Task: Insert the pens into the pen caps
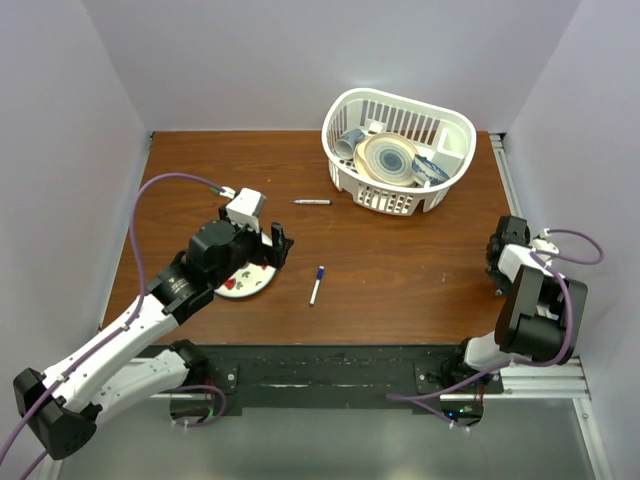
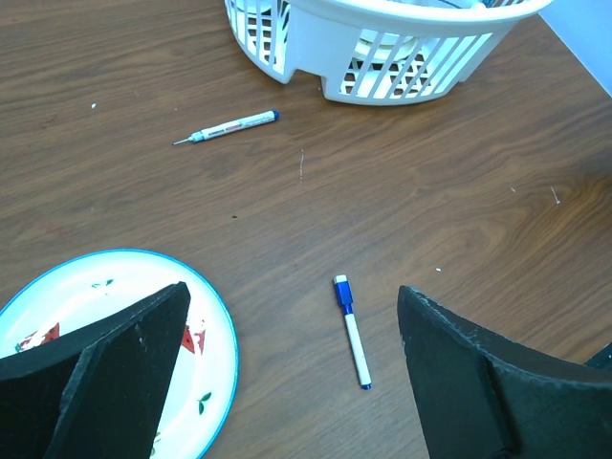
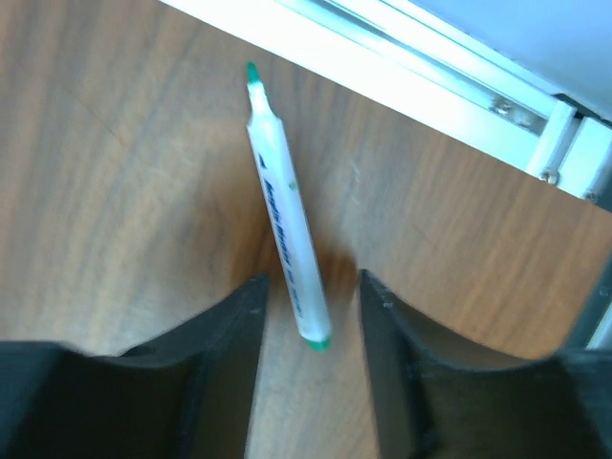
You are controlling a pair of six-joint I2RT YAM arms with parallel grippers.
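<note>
A white pen (image 2: 355,339) with a blue cap (image 2: 342,293) on its far end lies on the wood between my left gripper's (image 2: 292,296) wide-open fingers, well below them and untouched. That pen (image 1: 316,286) sits mid-table, right of the left gripper (image 1: 278,245). A second pen (image 2: 229,126), thin tip bare, lies farther off near the basket. In the right wrist view a green-tipped pen (image 3: 285,210) without a cap lies flat, its rear end between my right gripper's (image 3: 311,311) open fingers, with a gap on each side. The right gripper (image 1: 497,263) is low at the table's right edge.
A patterned plate (image 2: 115,273) with a blue rim lies under the left gripper's left finger. A white slotted basket (image 1: 345,165) holding dishes stands at the back. A metal rail (image 3: 411,57) runs along the table's right edge, close to the green pen.
</note>
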